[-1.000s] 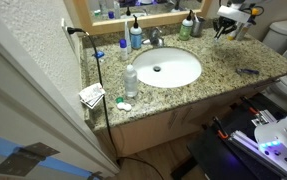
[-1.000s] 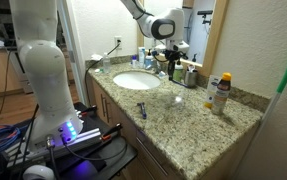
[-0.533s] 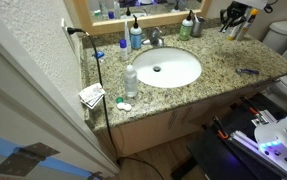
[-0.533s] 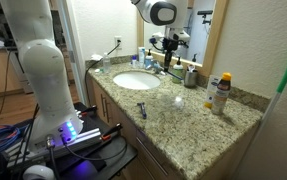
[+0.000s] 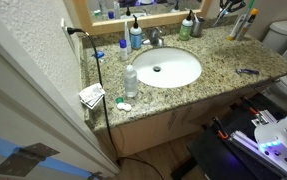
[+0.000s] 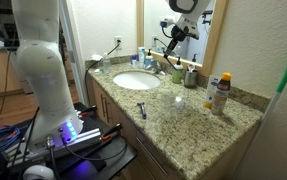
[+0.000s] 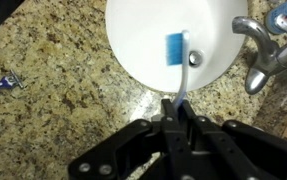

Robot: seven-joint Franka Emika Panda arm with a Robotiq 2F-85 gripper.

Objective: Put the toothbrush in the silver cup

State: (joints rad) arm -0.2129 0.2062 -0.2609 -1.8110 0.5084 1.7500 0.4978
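Wrist view: gripper [image 7: 176, 103] has both fingers pinched tight on the lower end of the toothbrush [image 7: 175, 50], with no gap showing between them. The pale handle runs straight out ahead of the fingertips and ends in a blue head. Beyond the brush head, well below the gripper, lies the white sink basin [image 7: 138, 35]. The chrome faucet [image 7: 261, 45] sits off to one side of the fingers, and a blue razor [image 7: 1, 87] lies on the speckled granite counter [image 7: 63, 110] far off to the other side. In an exterior view the gripper [image 6: 175, 30] hangs high over the back of the counter, close to the mirror, with a slim stick slanting down from it. The silver cup [image 6: 191, 78] stands on the counter well below the gripper and slightly to one side. Slim items poke out of the cup, and the toothbrush is clear of it. A taller bottle [image 6: 218, 93] stands further from the gripper than the cup does. The cup does not show in the wrist view.
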